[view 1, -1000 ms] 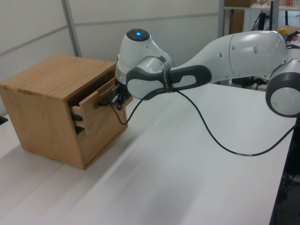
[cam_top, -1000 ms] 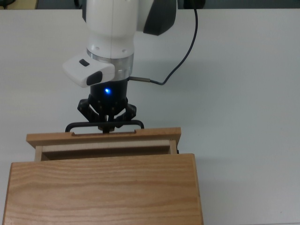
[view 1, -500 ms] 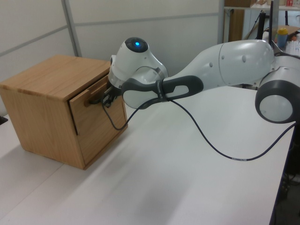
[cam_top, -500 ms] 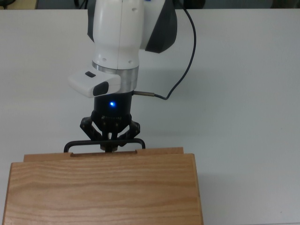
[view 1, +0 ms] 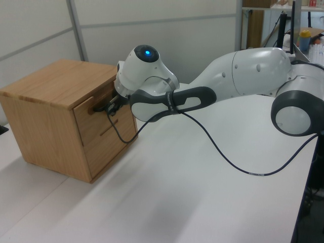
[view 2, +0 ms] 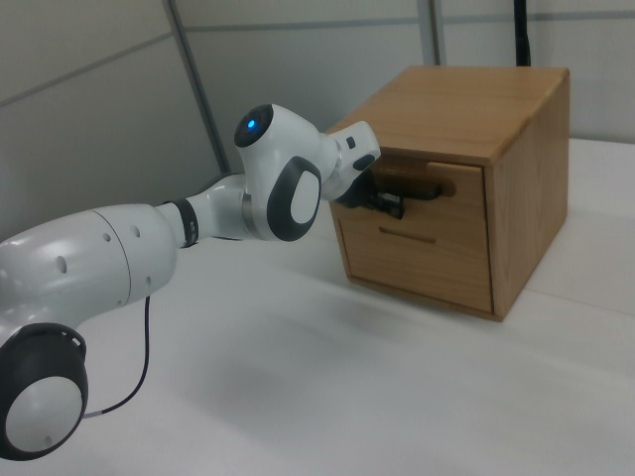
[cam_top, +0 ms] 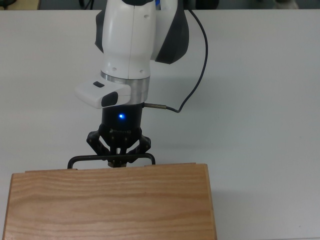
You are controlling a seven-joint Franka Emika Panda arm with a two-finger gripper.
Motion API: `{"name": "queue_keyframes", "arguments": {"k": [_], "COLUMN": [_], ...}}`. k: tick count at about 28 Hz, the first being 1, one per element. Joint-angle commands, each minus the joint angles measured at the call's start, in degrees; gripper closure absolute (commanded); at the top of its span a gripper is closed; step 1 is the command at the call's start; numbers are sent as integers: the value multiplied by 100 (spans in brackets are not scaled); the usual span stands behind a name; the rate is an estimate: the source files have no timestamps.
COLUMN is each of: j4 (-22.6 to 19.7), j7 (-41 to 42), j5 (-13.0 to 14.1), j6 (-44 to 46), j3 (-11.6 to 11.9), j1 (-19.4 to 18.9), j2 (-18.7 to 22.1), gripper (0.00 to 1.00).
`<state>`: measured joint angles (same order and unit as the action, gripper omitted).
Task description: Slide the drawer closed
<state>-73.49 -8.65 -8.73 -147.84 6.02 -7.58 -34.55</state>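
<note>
**Drawer pushed in, end effector on the handle**

In the top view, the flat wooden cabinet top [cam_top: 110, 202] is closest, filling the bottom of the picture. The drawer [view 1: 97, 119] sits inside the cabinet [view 2: 466, 188], in the upper slot. Its front looks level with the cabinet's front in the left view and the right view. From the top view, none of the drawer's inside shows; only the thin black handle [cam_top: 111, 159] sticks out past the cabinet edge.

Just past that edge is the end effector [cam_top: 118, 161]. Its two black fingers are closed on the middle of the handle. A small blue light glows on the black part above the fingers.

Farther on is the big white robot arm [cam_top: 131, 45]. A black cable [cam_top: 197, 75] comes out of the wrist and loops toward the top view's right.

In the left view, the cabinet stands on the white desk [view 1: 202, 202] at the left view's left, and the arm reaches to it from the left view's right. The cable hangs down in a long loop above the desk. A second, lower drawer front [view 2: 417, 253] is under the first one, with a thin groove in it.

Behind everything is a pale wall [view 2: 109, 109].
</note>
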Motion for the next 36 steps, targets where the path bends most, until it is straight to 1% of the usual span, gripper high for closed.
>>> {"name": "queue_keyframes", "arguments": {"k": [1, 2, 3, 7, 8, 11, 12, 13, 17, 18, 22, 23, 29, 31, 34, 36], "j4": [54, -33, -130, -236, -271, -280, -280, -280, -280, -280, -289, -306, -648, -684, -702, -702], "j7": [-278, -278, -269, -252, -234, -208, -182, -59, 293, 389, 425, 469, 741, 785, 838, 917], "j5": [-147, -138, -103, -50, -15, 47, 90, 221, 486, 556, 609, 653, 811, 847, 856, 864], "j6": [166, 403, 979, 2072, 2510, 3057, 3242, 3592, 4323, 4673, 5150, 5334, 5765, 5880, 6082, 6170], "j3": [-4, -4, -13, -22, -39, -83, -83, -75, -75, -75, -66, -66, -39, -39, -22, -13], "j1": [-7, -7, 2, 11, 20, 46, 46, 55, 125, 151, 160, 160, 222, 239, 248, 274], "j2": [132, 220, 395, 695, 826, 1011, 1064, 1195, 1503, 1652, 1917, 2048, 2584, 2690, 2857, 2919], "gripper": [100, 100, 100, 100, 100, 100, 100, 100, 100, 100, 100, 99, 99, 98, 96, 90]}}
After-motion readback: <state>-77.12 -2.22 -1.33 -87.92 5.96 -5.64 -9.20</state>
